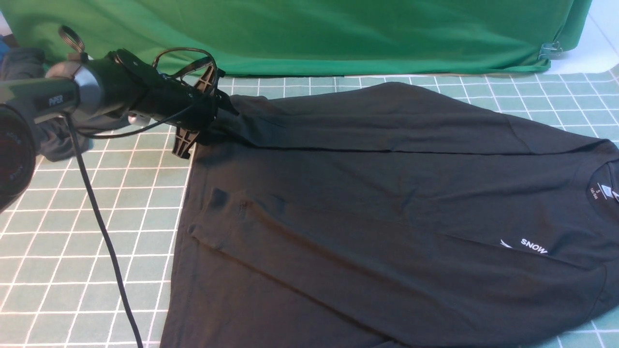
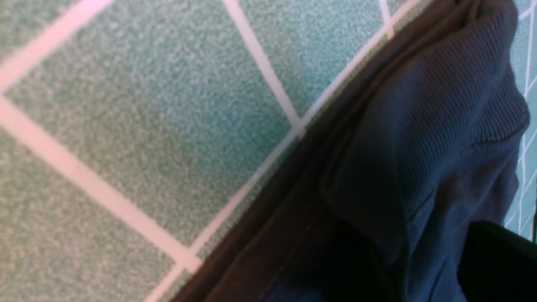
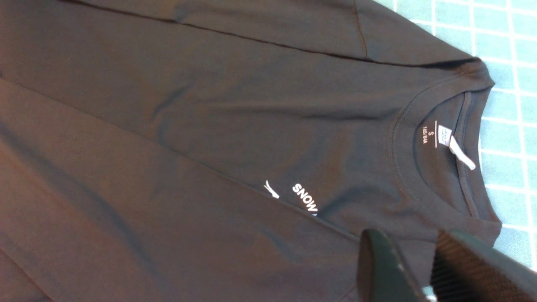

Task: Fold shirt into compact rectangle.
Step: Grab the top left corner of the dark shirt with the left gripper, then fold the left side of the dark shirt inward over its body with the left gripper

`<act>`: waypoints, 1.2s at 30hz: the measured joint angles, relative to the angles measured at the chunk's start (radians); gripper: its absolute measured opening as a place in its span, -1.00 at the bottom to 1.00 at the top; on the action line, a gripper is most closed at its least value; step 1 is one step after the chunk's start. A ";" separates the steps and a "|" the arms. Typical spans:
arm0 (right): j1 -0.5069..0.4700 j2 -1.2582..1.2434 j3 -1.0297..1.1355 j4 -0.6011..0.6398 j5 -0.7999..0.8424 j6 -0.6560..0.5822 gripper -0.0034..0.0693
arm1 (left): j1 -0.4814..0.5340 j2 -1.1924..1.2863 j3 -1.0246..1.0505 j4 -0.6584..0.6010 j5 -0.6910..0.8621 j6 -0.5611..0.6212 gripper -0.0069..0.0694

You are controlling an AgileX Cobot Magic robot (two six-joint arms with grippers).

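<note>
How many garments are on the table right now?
2: the black shirt spread across the middle and right, and a smaller dark garment bunched at the far left, partly behind the left arm.

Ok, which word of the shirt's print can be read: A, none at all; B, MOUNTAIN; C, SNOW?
C: white SNOW reads on the shirt; a folded-over part of the shirt hides the rest of the print.

Lab: green backdrop (image 1: 309,34), gridded mat (image 1: 72,241)
</note>
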 joint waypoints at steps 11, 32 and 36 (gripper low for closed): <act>0.000 0.000 0.000 0.000 -0.011 0.006 -0.35 | 0.000 0.005 0.000 0.004 0.017 0.085 -0.77; 0.000 0.000 0.000 -0.001 -0.082 -0.037 -0.30 | -0.106 -0.419 0.258 0.460 0.442 0.066 -0.78; 0.000 0.000 0.000 -0.001 -0.084 -0.039 -0.29 | -0.136 -0.514 0.454 0.478 0.276 0.041 -0.78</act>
